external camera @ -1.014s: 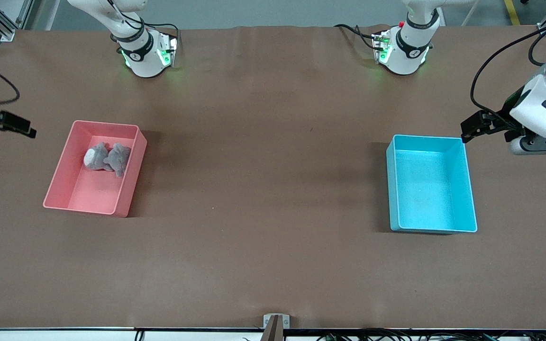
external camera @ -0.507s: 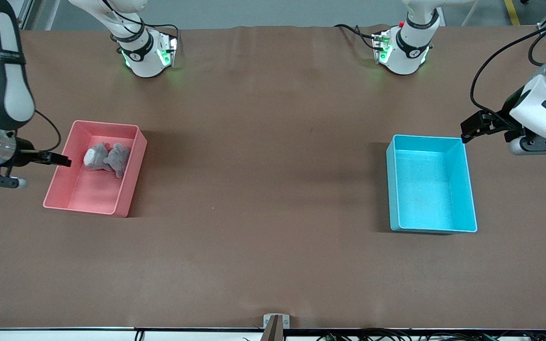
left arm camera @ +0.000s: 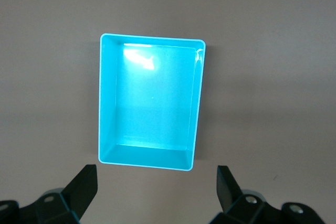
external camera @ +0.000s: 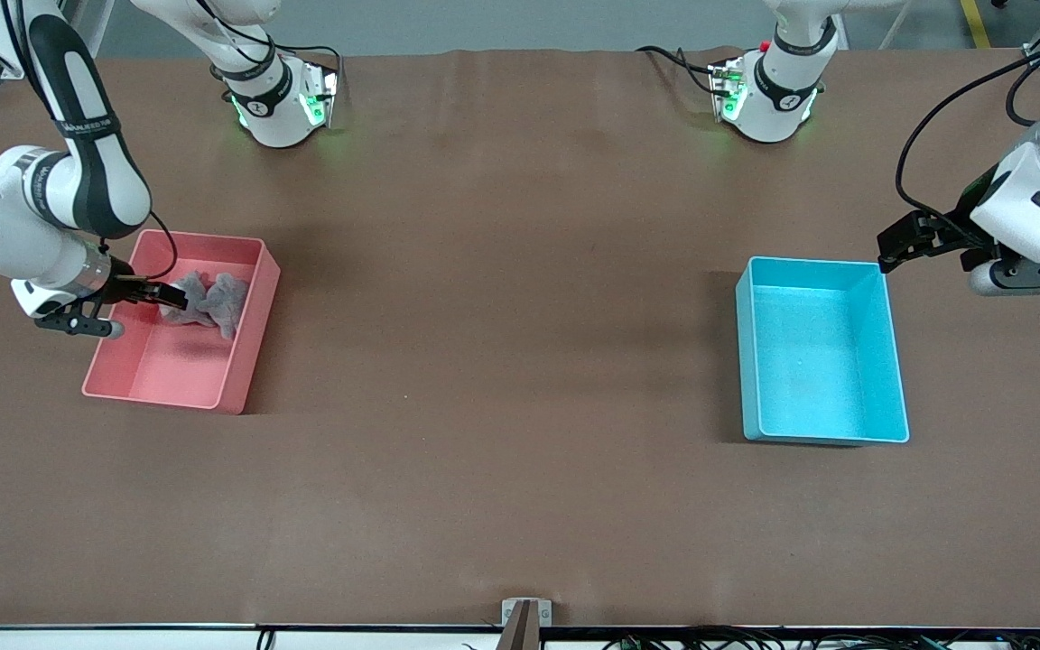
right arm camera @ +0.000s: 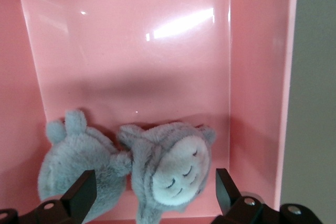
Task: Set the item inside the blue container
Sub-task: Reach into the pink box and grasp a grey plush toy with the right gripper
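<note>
The right hand (external camera: 168, 298) has swung in over the pink bin (external camera: 240, 379), fingers spread above the plush (right arm camera: 168, 174), ready to grasp. The left hand (left arm camera: 155, 190) waits spread beside the empty blue container (external camera: 881, 361)

Cyan blue container (external camera: 822, 350), plain walls, no pattern; glare patch whitish on its floor. Pink bin (external camera: 179, 320), uniform, glossy highlights. Grey plush toy (right arm camera: 157, 169) with off-white face, closed eyes stitched dark. Matte brown table cover (external camera: 502, 316), unpatterned. White arms with black joint bands; black grippers; green lights glowing at both bases.
</note>
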